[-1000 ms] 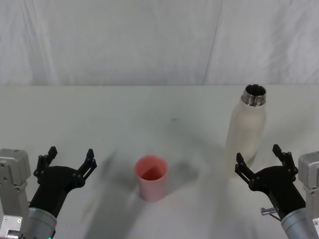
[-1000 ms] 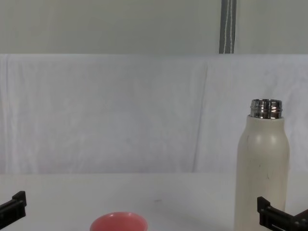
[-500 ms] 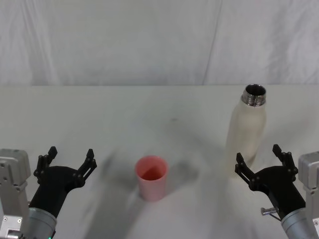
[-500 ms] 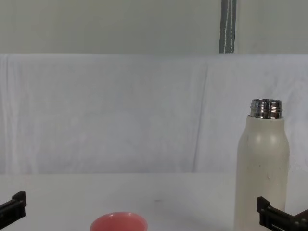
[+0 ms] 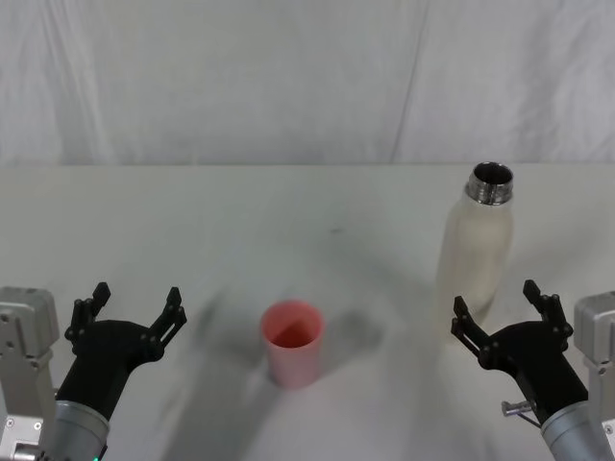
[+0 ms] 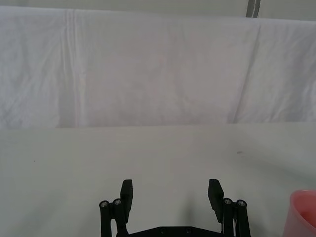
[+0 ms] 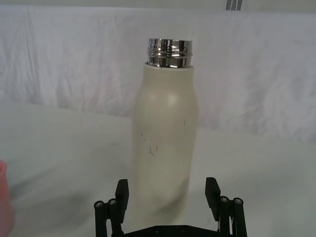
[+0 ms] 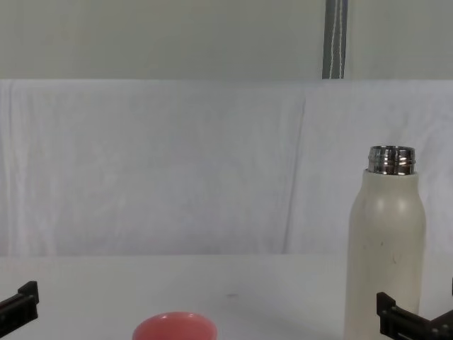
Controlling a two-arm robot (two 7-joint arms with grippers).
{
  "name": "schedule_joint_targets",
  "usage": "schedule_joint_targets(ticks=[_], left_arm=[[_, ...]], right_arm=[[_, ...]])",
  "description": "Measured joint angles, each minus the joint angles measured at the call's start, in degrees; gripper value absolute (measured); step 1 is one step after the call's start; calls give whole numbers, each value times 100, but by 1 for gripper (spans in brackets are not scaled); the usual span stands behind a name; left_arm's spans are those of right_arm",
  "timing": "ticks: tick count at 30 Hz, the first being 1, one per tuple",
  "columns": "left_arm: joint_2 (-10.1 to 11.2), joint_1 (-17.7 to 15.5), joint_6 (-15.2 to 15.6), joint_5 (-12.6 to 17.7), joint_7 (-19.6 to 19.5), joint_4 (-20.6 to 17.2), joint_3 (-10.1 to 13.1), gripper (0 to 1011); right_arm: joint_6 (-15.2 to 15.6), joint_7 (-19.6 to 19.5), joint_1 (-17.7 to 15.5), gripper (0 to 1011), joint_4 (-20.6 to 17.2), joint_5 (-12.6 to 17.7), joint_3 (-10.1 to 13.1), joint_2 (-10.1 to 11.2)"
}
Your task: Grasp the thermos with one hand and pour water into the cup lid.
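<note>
Here the right pincer (image 5: 497, 313) gapes wide just before the upright thermos (image 5: 476, 248), cup lid (image 5: 291, 343) well apart, left pincer (image 5: 133, 307) wide

From up on the head, one camera looks forward and down over the table (image 5: 288, 211); the chest camera sits low, sighting level across it. Each wrist camera peers out close past its own fingers, and the right one shares the thermos (image 7: 165, 143) with both body views.

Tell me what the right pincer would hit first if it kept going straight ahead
Most likely the thermos: it stands upright directly ahead of the open right pincer, centred between its fingers, not yet touched.
</note>
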Motion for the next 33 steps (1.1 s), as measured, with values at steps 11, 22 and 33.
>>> schedule_joint_targets(ticks=[11,22,33], left_arm=[[0,0,0,0,0,0,0,1001],[0,0,0,0,0,0,0,1001],[0,0,0,0,0,0,0,1001]], right_arm=[[215,493,8,1000,29,326,242,-98],[320,820,134,1000,158,572,400,-178],[339,984,348,1000,369,662,428,-149]])
